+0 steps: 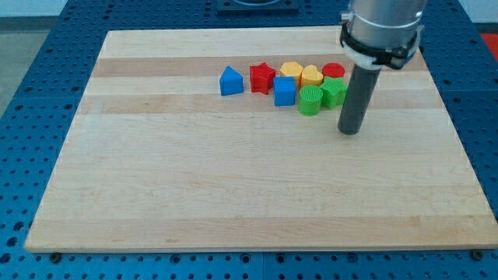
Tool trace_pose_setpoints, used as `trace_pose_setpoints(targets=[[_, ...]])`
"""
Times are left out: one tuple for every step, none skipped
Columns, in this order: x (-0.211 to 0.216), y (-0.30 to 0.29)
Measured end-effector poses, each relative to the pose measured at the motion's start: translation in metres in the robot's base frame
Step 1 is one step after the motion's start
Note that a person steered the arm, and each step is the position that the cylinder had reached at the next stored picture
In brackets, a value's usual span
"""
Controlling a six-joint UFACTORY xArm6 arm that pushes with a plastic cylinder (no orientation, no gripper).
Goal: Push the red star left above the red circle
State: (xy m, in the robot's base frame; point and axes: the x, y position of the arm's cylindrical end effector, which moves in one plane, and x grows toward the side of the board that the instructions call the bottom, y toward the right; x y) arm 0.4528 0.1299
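Here my tip (351, 131) rests on the board, touching nothing, just right of the green blocks (322, 95).

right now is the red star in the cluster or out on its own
In the cluster: the red star sits between the blue triangle and blue cube. My tip is off to the view's right.

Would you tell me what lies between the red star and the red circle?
In the camera view, two yellow blocks sit between the red star and the red circle: a yellow hexagon, then a yellow heart.
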Motion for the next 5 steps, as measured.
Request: trace_pose_setpoints(targets=[[0.002, -0.026], [0.001, -0.061], [0.001, -0.1], [0.001, -0.133], [-0.015, -0.159]])
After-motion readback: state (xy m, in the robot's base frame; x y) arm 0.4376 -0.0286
